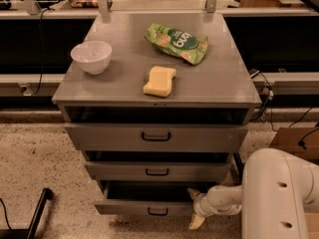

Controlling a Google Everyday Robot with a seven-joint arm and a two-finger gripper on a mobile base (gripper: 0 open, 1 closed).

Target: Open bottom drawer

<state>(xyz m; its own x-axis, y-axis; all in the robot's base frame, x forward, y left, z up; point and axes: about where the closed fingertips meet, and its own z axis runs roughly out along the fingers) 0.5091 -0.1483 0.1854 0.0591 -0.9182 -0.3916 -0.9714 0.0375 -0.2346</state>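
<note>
Down at the lower right, the white arm (279, 193) reaches left. Its gripper (194, 208) sits at the right end of the bottom drawer (129, 208), fingers spread apart. That drawer has a low grey front and a small black handle (157, 211). It stands partly pulled out, lowest in the cabinet (224, 86).

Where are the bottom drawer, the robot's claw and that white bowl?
Grey metal bottom drawer (124, 208), camera view, its front panel.
Pale two-finger gripper (194, 208), camera view, between its spread fingertips, at drawer's right end.
Round white bowl (91, 58), camera view, its outer wall.
</note>
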